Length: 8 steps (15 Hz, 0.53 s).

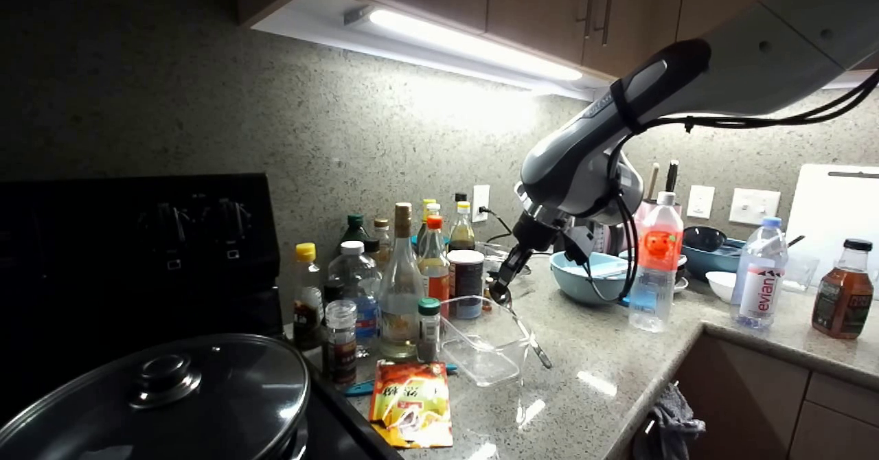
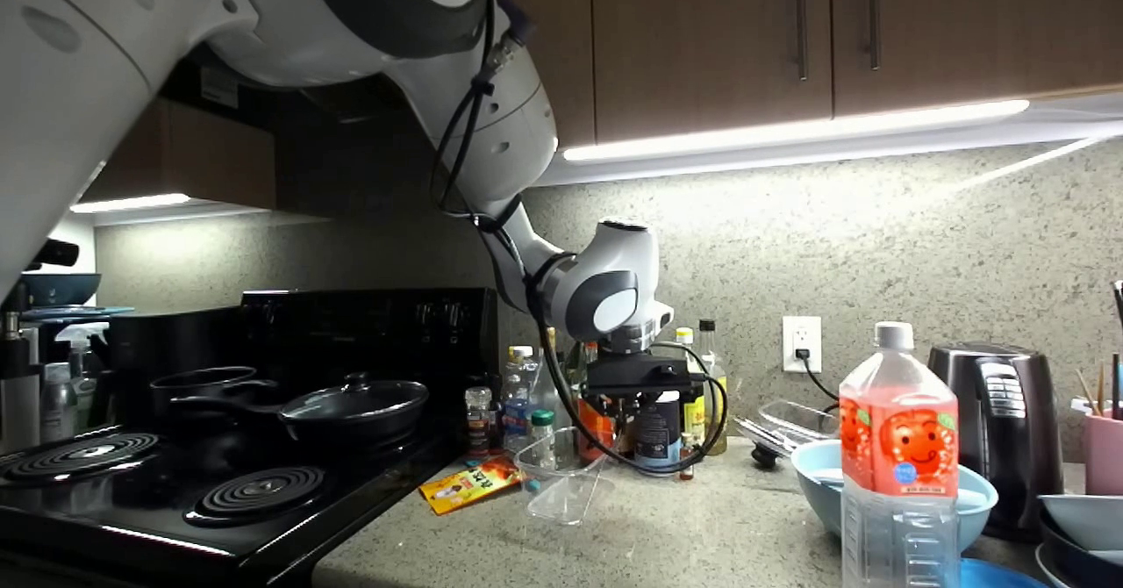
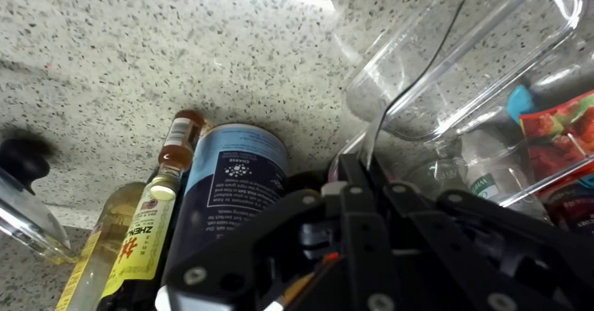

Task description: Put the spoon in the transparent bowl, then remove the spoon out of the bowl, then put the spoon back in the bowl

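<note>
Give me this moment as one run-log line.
tool: shut on spoon | spoon: at rim of transparent bowl, far end outside, contact unclear | transparent bowl: on counter

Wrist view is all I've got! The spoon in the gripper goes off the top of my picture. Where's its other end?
Observer: In an exterior view, the far end of the spoon shows outside the outline of the clear bowl.
Operator: Oh! And is there another bowl that I can't see?
Observer: Yes, both exterior views show a light blue bowl.
Operator: Cool! Anything for cooking out there?
Observer: Yes, both exterior views show a lidded pan.
</note>
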{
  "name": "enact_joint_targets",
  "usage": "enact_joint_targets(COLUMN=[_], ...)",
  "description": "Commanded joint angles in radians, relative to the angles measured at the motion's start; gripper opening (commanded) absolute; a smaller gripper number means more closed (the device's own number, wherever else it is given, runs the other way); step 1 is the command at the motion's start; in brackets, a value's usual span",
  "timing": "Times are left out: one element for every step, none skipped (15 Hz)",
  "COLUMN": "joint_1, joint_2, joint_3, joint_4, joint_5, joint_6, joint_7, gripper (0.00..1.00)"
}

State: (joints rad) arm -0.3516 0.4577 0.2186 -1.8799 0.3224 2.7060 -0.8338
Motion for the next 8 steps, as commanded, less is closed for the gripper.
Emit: enact_joint_targets(joint_1=[-0.006,-0.002,-0.014,-0.025,-0.031,-0.037,-0.038,-0.037], joint_2=[-0.044,-0.041,-0.037,-0.031,-0.027,-0.025,-0.026,-0.035], joint_3=[0.005,0.007,0.025,0.042,0.057,0.067,0.072,0.073], joint_4=[-0.063,-0.073,-0.078,-0.085,-0.093,-0.1,-0.111,-0.125], joint_5=[0.027,0.024,0.03,0.035,0.034,0.029,0.02,0.014], joint_6=[0.095,0.195,0.26,0.339,0.417,0.458,0.492,0.495], joint_7=[-0.057,-0.064,-0.068,-0.08,-0.086,-0.076,-0.061,-0.047], gripper=[0.01,0.01,0.01,0.01,0.01,0.01,0.01,0.01])
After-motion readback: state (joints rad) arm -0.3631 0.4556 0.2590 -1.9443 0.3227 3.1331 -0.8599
